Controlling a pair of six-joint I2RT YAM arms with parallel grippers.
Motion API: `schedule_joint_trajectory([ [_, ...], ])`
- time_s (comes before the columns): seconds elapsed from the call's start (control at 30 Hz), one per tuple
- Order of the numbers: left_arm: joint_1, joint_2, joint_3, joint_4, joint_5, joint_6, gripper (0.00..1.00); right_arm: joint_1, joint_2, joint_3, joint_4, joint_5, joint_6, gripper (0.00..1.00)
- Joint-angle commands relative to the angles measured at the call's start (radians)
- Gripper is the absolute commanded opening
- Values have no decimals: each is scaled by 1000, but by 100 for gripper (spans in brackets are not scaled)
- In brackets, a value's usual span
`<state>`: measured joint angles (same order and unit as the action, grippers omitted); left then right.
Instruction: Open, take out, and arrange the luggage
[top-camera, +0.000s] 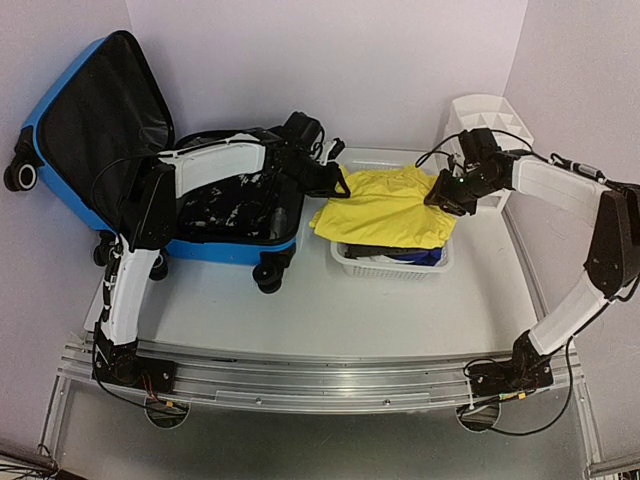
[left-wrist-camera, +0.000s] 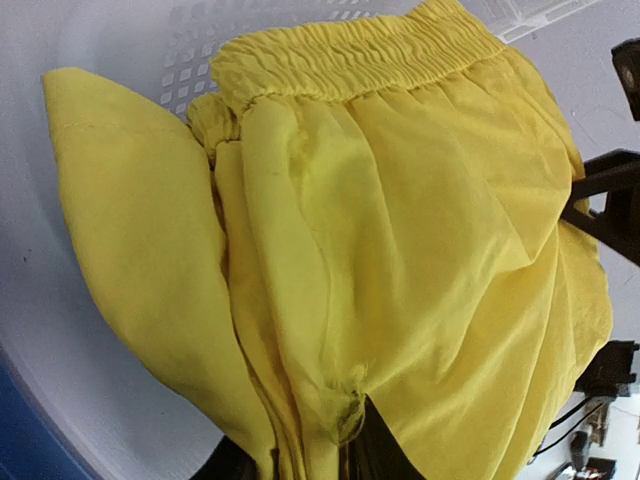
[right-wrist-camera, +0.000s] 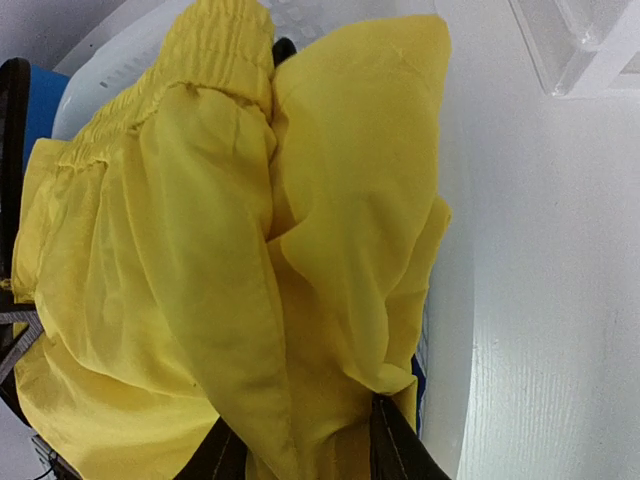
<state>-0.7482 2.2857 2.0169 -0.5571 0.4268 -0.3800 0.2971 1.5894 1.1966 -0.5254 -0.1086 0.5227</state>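
Note:
The blue hard-shell luggage (top-camera: 60, 100) lies open at the back left, its black-lined lid propped up, a black-and-white patterned bag (top-camera: 225, 205) inside. A yellow garment with an elastic waistband (top-camera: 385, 205) is stretched over the white slatted basket (top-camera: 395, 265). My left gripper (top-camera: 335, 183) is shut on the garment's left edge; in the left wrist view the cloth (left-wrist-camera: 400, 230) bunches at my gripper (left-wrist-camera: 345, 445). My right gripper (top-camera: 447, 195) is shut on the garment's right edge; in the right wrist view the cloth (right-wrist-camera: 200, 270) folds between my fingers (right-wrist-camera: 400, 440).
A white divided organiser (top-camera: 487, 120) stands at the back right behind my right gripper. Dark blue cloth (top-camera: 410, 257) lies in the basket under the yellow garment. The luggage's wheels (top-camera: 268, 275) stand on the white table beside the basket.

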Motion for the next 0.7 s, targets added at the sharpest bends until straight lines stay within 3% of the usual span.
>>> schedule_joint_trajectory([
  [0.0,6,-6,185,-145,-52,90,36,0,-23,180,-187,39,-70,36],
  [0.13,1,-5,304,-206,-55,173,39,54,-70,268,-267,105,-81,36],
  [0.27,-22,-2,329,-267,-39,253,39,144,-98,262,-303,184,-41,34],
  [0.4,-33,2,291,-306,-30,260,39,187,-101,191,-273,115,45,33],
  [0.5,-39,4,273,-307,-34,253,39,191,-119,98,-182,54,111,23],
  [0.67,-75,9,154,-214,138,251,33,190,-128,-61,-46,29,201,6],
])
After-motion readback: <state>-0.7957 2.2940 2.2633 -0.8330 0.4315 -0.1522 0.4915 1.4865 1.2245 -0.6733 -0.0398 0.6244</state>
